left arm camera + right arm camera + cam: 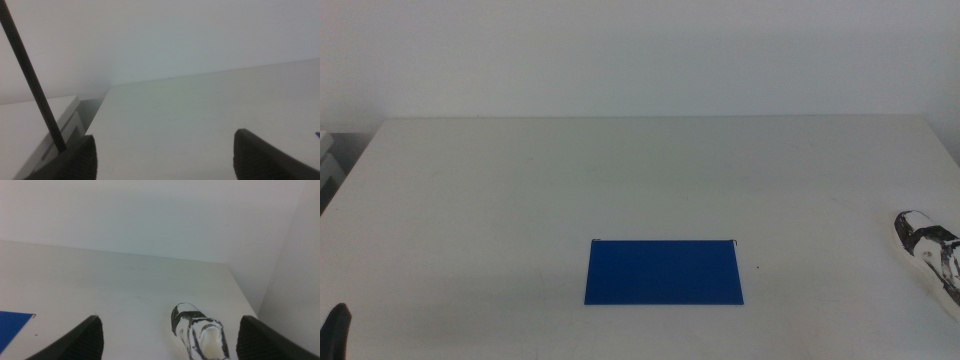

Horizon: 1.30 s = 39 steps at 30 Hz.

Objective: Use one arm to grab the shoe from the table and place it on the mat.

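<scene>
The shoe [931, 255], white with black mottled patches, lies on the white table [620, 180] at the far right edge, partly cut off by the picture. The blue mat [663, 272] lies flat at the front centre, with nothing on it. In the right wrist view the shoe [198, 332] lies ahead between the wide-apart jaws of my right gripper [172, 337], which is open and empty; a corner of the mat [12, 327] shows. My left gripper [165, 155] is open and empty; only its tip [336, 330] shows at the bottom left of the middle view.
A white box-like unit [37, 132] stands beyond the table's left edge, with a thin dark cable [30, 75] in front of it. A pale wall runs behind the table.
</scene>
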{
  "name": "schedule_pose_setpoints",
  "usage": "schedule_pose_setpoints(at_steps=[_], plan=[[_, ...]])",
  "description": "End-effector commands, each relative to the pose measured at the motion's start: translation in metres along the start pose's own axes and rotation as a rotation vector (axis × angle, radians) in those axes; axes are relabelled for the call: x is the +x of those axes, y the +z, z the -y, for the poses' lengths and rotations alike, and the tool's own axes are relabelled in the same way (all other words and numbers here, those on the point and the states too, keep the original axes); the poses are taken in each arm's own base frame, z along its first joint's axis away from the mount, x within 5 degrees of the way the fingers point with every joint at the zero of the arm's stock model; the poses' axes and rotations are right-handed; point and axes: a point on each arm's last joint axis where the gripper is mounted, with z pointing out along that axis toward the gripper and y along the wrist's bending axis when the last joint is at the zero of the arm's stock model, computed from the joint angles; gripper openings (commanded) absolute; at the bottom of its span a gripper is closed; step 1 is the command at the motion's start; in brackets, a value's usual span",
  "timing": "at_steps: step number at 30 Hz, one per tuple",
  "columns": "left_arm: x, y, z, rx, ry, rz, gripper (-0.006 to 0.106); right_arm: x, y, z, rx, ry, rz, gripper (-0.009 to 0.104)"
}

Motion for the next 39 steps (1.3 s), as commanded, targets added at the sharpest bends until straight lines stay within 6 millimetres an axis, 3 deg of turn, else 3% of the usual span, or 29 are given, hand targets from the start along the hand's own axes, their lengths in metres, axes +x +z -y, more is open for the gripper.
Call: schedule_pose_setpoints(at_steps=[1, 11, 18, 25, 31, 34, 39], plan=[[-0.006, -0.001, 0.000, 0.000, -0.014, 0.083, 0.094, -0.011, -0.003, 0.000, 0.002, 0.012, 0.097, 0.086], [-0.006, -0.001, 0.000, 0.000, -0.014, 0.083, 0.094, -0.086, -0.013, 0.008, 0.009, 0.001, -0.170, 0.086], [-0.006, -0.001, 0.000, 0.000, -0.014, 0.083, 0.094, -0.126, 0.005, 0.012, 0.013, -0.020, -0.384, 0.086], [-0.006, -0.001, 0.000, 0.000, -0.014, 0.083, 0.094, -0.155, 0.051, 0.016, 0.033, -0.005, -0.633, 0.086], [-0.006, -0.001, 0.000, 0.000, -0.014, 0.083, 0.094, -0.180, 0.089, 0.018, 0.033, 0.006, -0.741, 0.086], [-0.006, -0.001, 0.000, 0.000, -0.014, 0.083, 0.094, -0.185, 0.111, 0.016, 0.020, 0.022, -0.769, 0.086], [-0.006, -0.001, 0.000, 0.000, -0.014, 0.083, 0.094, -0.175, 0.147, 0.020, 0.026, -0.029, -0.868, 0.086]])
